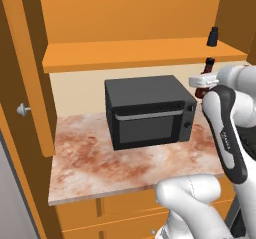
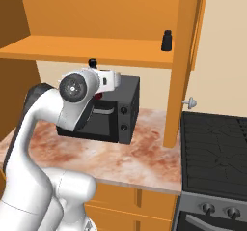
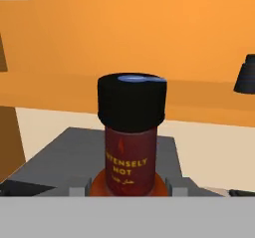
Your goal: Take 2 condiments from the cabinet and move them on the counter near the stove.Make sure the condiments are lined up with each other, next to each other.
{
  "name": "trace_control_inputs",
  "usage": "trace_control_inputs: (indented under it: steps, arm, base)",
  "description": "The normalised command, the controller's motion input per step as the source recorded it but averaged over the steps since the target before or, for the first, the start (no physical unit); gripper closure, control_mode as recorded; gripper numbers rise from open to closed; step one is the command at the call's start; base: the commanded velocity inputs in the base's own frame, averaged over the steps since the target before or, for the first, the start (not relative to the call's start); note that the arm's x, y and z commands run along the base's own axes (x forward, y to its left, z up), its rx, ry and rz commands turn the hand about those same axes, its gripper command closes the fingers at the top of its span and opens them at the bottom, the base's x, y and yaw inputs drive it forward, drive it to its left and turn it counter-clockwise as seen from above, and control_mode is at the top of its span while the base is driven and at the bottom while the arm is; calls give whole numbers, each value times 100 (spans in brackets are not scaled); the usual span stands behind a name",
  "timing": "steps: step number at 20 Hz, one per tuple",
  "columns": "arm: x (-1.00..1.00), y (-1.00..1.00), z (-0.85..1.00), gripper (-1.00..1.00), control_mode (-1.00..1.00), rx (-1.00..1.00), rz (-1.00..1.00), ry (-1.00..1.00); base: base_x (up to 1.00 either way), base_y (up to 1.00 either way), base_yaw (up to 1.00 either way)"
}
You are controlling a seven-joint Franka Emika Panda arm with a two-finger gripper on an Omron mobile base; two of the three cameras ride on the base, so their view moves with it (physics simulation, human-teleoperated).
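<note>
The sauce bottle [image 3: 131, 142] hangs in the air just below the cabinet shelf [image 1: 135, 55] and above the right end of the microwave [image 1: 147, 114], upright, its black cap on top and the red label readable. The gripper [image 1: 202, 81] pinches it around the middle, one finger on each side (in the hand view the two pads sit flush against its body), so it looks held rather than merely touched. The shaker [image 2: 167, 41], the second condiment, stands on the shelf up and to the right, well apart from the bottle. Below lies the marbled counter [image 1: 100, 163], and at its right end, past the cabinet door [image 2: 181, 65] with its round knob, the black stove [image 2: 214, 150].

As I judge it, the step in hand is carrying the first condiment out and over to the counter beside the stove. To do it well, the arm should keep the bottle upright and bring it toward the robot first, clear of the shelf edge and the microwave top, before swinging right. The open door stands between bottle and stove, so the path should pass on its near side. Set it down near the stove with room left alongside for the shaker, so the two can stand in line.
</note>
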Motion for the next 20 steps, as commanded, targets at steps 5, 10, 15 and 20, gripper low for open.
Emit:
trace_control_inputs:
  steps: [5,10,15,20]
  arm:
    - [-41,-29,-64,100,-100,-1,0,0]
    - [-3,-29,-59,100,-100,-3,3,-1]
    - [-5,-37,-29,100,-100,0,2,-9]
    - [0,-28,-25,100,-100,0,1,-1]
  base:
    - [0,0,0]
    - [0,0,0]
    - [0,0,0]
    - [0,0,0]
